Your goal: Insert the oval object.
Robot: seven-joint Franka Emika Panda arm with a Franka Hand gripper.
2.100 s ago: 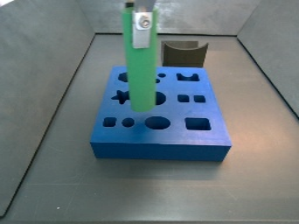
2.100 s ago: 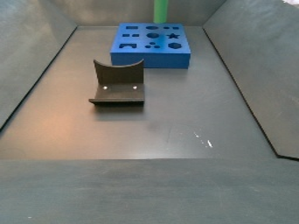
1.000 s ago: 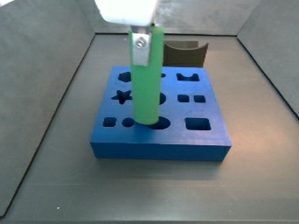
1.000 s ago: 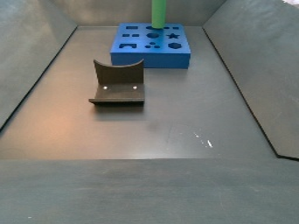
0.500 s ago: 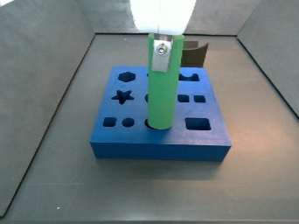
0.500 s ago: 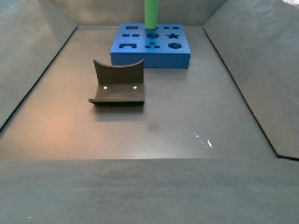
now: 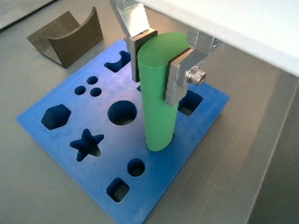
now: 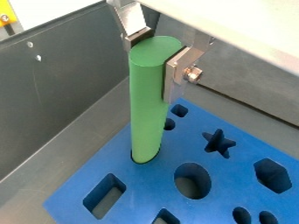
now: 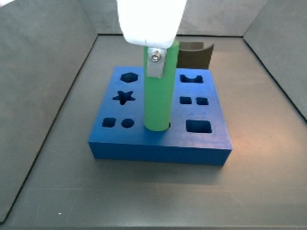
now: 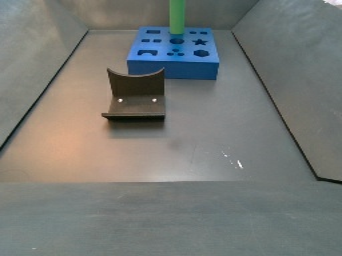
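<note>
1. One green rod is all I carry: my claw [image 7: 163, 63] is clamped on the upper end of the oval object [image 7: 159, 96], a flat silver finger [image 7: 138, 44] pressed to each side of it.
2. Both wrist views show the oval object [image 8: 147, 101] upright, with its lower end at the top face of the blue block [image 8: 140, 188].
3. From a side view, the rod [image 9: 157, 99] stands over the block's [image 9: 162, 144] middle column near the front row, its foot at a hole there; I cannot tell how far it has gone in.
4. My claw [image 9: 155, 56] sits above the block, under the white body of my wrist.
5. Around the rod the block [image 7: 70, 118] shows other cut-outs: a star [image 7: 84, 143], a hexagon [image 7: 54, 116], a round hole [image 7: 121, 111] and small squares.
6. Beyond the block stands the dark grey curved block [image 9: 195, 54]; in a side view it [image 10: 134, 95] lies on the table [image 10: 201, 140], well apart from the blue block [image 10: 174, 52] and the rod [image 10: 177, 15].
</note>
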